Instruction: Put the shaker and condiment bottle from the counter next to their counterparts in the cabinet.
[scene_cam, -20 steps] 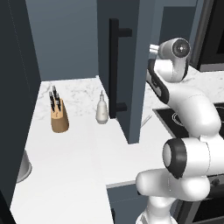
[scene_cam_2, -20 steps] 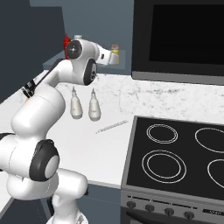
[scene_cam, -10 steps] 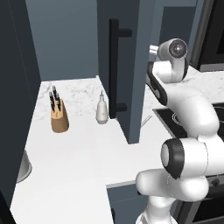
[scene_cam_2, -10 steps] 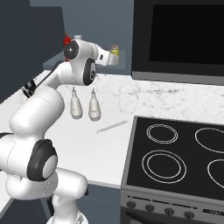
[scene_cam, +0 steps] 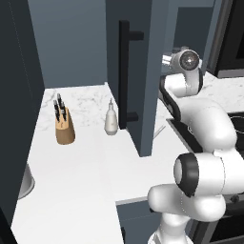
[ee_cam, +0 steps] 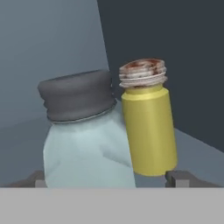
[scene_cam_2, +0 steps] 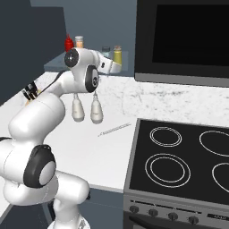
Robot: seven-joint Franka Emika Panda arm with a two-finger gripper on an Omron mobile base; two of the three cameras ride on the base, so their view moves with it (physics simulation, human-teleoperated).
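A white robot arm reaches up into an open dark blue-grey wall cabinet (scene_cam: pixel 138 71) above a white marble counter (scene_cam_2: pixel 94 147). Seen from the hand, the gripper (ee_cam: pixel 113 178) has its two dark fingertips (ee_cam: pixel 181 178) spread wide, one either side of the shaker (ee_cam: pixel 85 140), a pale blue-green glass jar with a dark grey cap. The tips stand clear of the glass, so nothing is pinched. The shaker sits on the cabinet shelf (scene_cam_2: pixel 58 61), just beside a small yellow jar (ee_cam: pixel 148 120) with a tan cap on its right; whether the two touch is unclear. From the right base camera, the yellow jar (scene_cam_2: pixel 117 54) and the shaker (scene_cam_2: pixel 106 51) stand just past the hand. Further left on the shelf are the orange condiment bottle (scene_cam_2: pixel 79 41) and a red bottle (scene_cam_2: pixel 68 43). Down on the counter stand a white pear-shaped bottle (scene_cam: pixel 111 119) and a knife block (scene_cam: pixel 64 126).
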